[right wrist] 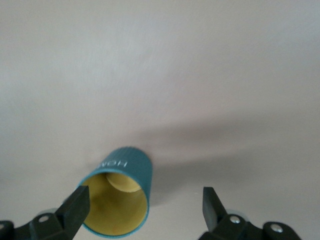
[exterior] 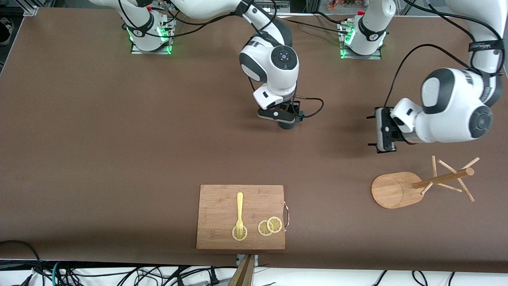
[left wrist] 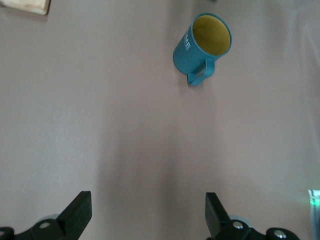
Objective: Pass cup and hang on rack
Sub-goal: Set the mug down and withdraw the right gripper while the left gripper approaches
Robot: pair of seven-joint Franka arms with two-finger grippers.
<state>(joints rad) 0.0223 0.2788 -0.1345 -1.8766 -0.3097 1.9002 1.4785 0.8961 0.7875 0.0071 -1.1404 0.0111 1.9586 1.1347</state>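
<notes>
- The cup stands on the table under the right gripper, near the middle of the table between the two arms. We think this spot was chosen as a handover place, because both arms can reach it.
- The right gripper hangs just above the cup with its jaws spread wide; one finger is beside the rim, and nothing is pinched.
- The left gripper waits over the bare table above the rack, toward the left arm's end. Its jaws are also spread and empty, and it faces the cup, which looks to us like readiness to take it.
- The rack stands upright on its round base, nearer to the front camera than the left gripper. We judge that hanging will be possible this way.
- The cup is teal with fine ribs, white letters on its side, a mustard-yellow inside and a small handle.
</notes>
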